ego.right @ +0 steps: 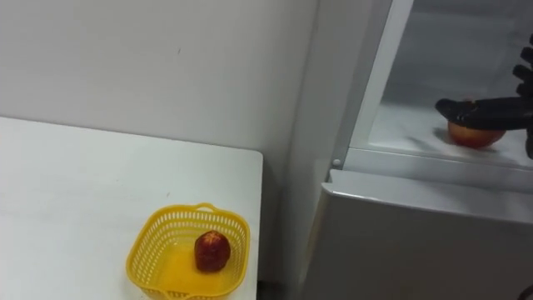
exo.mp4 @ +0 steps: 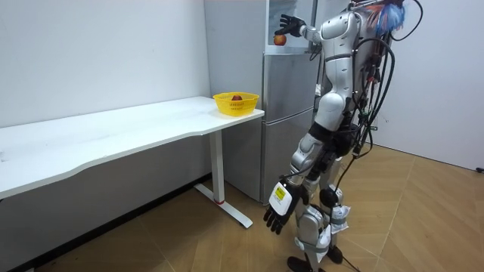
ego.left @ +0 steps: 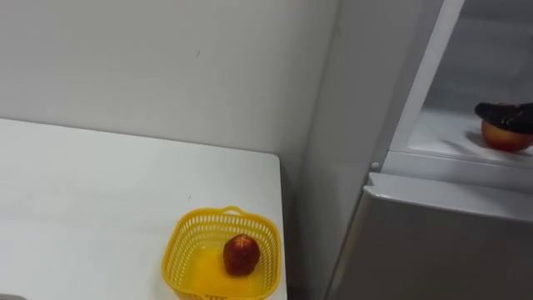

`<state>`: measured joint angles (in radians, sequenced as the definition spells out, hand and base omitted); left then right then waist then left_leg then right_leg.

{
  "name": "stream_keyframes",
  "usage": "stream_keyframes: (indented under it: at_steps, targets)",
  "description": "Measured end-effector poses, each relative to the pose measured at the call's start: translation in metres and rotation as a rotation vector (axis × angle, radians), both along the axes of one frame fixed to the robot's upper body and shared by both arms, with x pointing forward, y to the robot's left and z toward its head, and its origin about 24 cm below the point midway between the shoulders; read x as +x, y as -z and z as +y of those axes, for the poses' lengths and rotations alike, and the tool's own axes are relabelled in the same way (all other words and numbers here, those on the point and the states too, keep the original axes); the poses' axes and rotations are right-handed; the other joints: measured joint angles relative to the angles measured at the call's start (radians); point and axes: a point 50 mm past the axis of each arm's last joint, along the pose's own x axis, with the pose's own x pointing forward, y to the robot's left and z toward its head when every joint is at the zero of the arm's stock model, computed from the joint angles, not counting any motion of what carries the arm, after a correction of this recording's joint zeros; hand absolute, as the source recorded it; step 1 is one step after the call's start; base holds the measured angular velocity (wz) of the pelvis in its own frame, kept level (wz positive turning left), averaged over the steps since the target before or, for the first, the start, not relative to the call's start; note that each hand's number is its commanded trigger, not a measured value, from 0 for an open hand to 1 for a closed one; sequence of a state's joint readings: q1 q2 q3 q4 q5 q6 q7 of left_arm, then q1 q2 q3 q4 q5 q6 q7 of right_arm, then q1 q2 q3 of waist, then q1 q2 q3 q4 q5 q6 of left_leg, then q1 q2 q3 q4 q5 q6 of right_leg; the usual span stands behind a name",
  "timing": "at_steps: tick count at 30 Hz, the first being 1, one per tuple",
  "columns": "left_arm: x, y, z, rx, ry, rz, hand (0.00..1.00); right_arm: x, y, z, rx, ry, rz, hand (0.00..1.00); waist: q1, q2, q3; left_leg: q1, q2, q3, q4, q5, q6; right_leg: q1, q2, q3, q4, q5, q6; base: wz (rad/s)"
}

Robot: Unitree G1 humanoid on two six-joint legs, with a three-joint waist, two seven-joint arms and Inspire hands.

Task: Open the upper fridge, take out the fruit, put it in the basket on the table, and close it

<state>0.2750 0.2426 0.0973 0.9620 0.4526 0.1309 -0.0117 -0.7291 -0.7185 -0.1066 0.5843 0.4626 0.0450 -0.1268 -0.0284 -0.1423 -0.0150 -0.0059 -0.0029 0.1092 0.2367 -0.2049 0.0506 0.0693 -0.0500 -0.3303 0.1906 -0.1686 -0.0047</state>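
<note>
Right hand (ego.right: 487, 107) is inside the fridge (ego.right: 400, 242), fingers spread, thumb laid across the apple (ego.right: 473, 134) on the shelf (ego.right: 400, 127). I note a second apple (ego.right: 212, 251) in the basket (ego.right: 148, 250) on the desk (ego.right: 83, 192). Left hand (exo.mp4: 276, 217) hangs relaxed.

Rear wall (exo.mp4: 98, 53): plain white, unmarked, evenly lit. Long white desk (exo.mp4: 113, 132): runs from 9 o'clock to the centre of the room view, set against that wall on white legs (exo.mp4: 220, 170) with flat feet. Grey fridge (exo.mp4: 283, 113): at 12 o'clock, just beside the desk's end, upper door open. Floor (exo.mp4: 423, 219), 5 o'clock: light wood parquet, herringbone laid.
</note>
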Motion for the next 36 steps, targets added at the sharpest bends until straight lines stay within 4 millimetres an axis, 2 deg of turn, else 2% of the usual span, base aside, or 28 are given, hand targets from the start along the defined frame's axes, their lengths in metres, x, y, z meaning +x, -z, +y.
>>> stream_keyframes:
  at_steps: [12,19,25,26,28,36]
  targets:
    - [0.002,0.000,0.000,-0.001,-0.002,0.006,0.00,0.001,0.003,0.001,-0.006,-0.020,0.020,0.00,-0.002,0.004,0.0028,0.000,0.000,-0.001,0.001,0.000,0.000,0.002,0.001,0.002,-0.003,0.000,0.000,0.00]
    - [0.005,0.000,0.002,-0.013,-0.005,0.003,0.00,0.001,0.028,-0.014,0.041,0.016,0.120,0.00,0.004,0.000,0.0040,-0.001,-0.001,-0.002,-0.001,0.000,0.000,0.001,0.001,0.004,-0.004,0.000,0.000,0.00]
    - [0.006,-0.001,0.002,-0.014,-0.007,-0.001,0.00,0.000,0.032,-0.017,0.023,0.037,0.148,0.00,0.002,0.000,0.0049,0.000,-0.001,-0.002,-0.001,0.000,0.000,0.002,0.001,0.002,-0.004,0.000,0.000,0.00]
    - [0.006,-0.001,0.002,-0.014,-0.007,-0.002,0.00,0.000,0.033,-0.018,0.022,0.038,0.149,0.00,0.003,-0.001,0.0060,0.001,-0.001,-0.002,-0.001,0.000,0.000,0.003,0.001,0.002,-0.004,0.000,0.000,0.00]
    - [0.009,-0.001,0.002,-0.014,0.000,-0.020,0.00,0.000,0.035,-0.019,0.024,0.043,0.157,0.00,0.006,-0.005,0.0153,0.002,-0.001,-0.002,-0.001,0.000,0.000,0.004,0.001,0.004,-0.004,0.000,0.000,0.00]
    - [0.007,-0.001,0.002,-0.019,-0.011,-0.022,0.00,0.000,0.036,-0.020,0.026,0.040,0.164,0.00,0.005,-0.006,0.0158,0.002,-0.002,-0.002,-0.001,0.000,0.000,0.003,0.001,0.004,-0.004,0.000,0.000,0.00]
